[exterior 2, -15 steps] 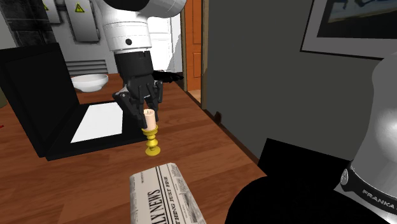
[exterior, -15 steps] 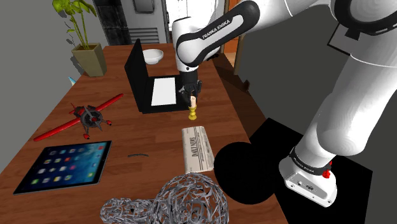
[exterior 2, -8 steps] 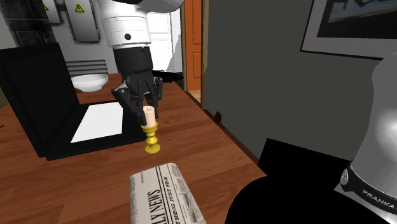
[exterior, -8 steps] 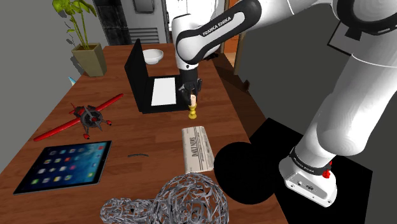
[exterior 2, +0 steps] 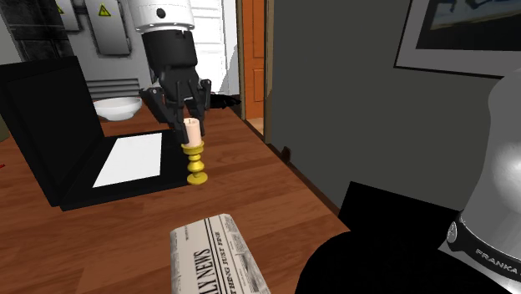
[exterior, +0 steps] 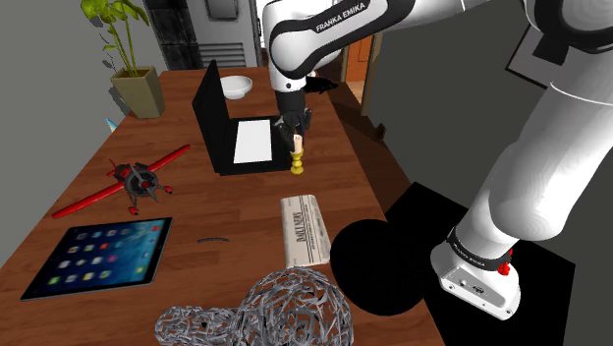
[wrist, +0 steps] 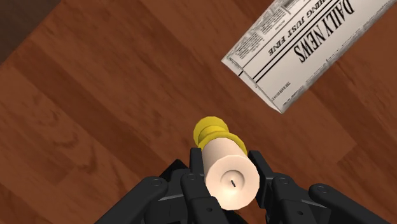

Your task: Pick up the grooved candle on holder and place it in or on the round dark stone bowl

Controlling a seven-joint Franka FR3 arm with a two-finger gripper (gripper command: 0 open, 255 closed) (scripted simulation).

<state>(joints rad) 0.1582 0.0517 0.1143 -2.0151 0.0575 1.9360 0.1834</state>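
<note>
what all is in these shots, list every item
candle on holder: one, cream on yellow, clasped by the gripper beside the laptop
bowl: one, white, beyond the laptop
laptop: one, black, open
newspaper: one, white, folded, near the candle
toy plane: one, red, shoulder view's left
tablet: one, black-edged, beside the plane
potted plant: one, green, far corner
wire mesh shape: one, grey, shoulder view's bottom
table: one, brown
arm: one, white
gripper: one, black, shut on candle

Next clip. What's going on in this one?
The white Franka arm's black gripper is shut on the cream candle, clasping it above its yellow holder. It holds the candle upright over the wooden table, beside an open black laptop. A folded newspaper lies nearer the stand. The candle is not yet in any bowl.
</note>
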